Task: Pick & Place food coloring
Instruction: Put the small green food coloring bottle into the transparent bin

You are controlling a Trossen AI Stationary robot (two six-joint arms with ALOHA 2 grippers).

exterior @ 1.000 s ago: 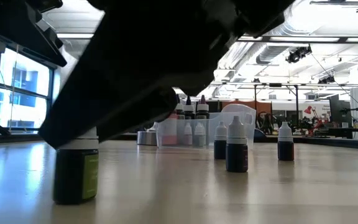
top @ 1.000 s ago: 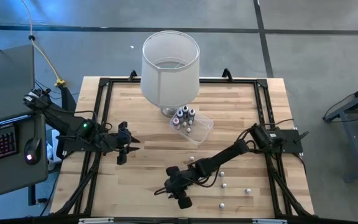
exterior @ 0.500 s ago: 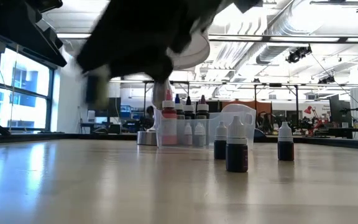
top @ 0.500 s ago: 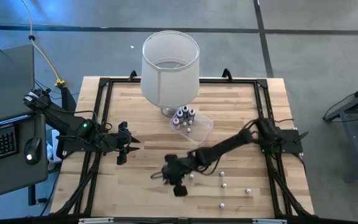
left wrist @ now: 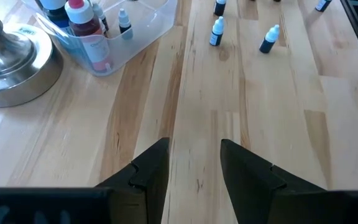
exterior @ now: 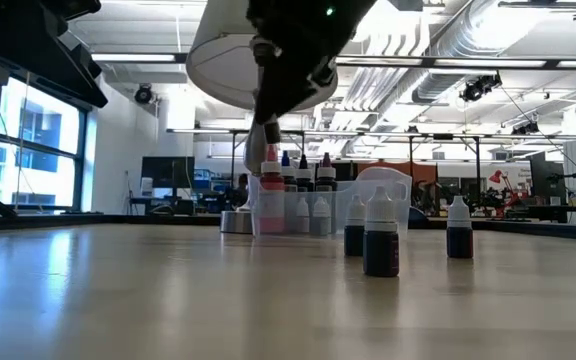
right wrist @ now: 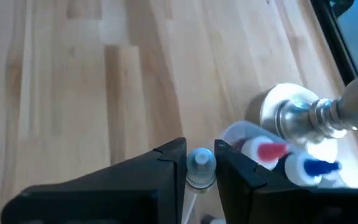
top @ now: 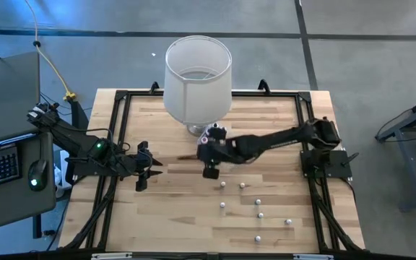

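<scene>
Currently: right gripper (top: 209,165), stretched across the table (top: 172,217) toward the clear tub (top: 238,146) beside the lampshade (top: 198,78), fingers closed on a white-capped food coloring bottle (right wrist: 200,167), held above the wood close to the tub's edge and the lamp base (right wrist: 284,115). Tub contents: several bottles, including a red-bodied one (left wrist: 87,38), upright. Loose bottles (top: 258,203): about six, standing apart on the near right part of the table. Left gripper (top: 144,175): idle over the left side, fingers (left wrist: 148,171) parted, holding nothing
</scene>
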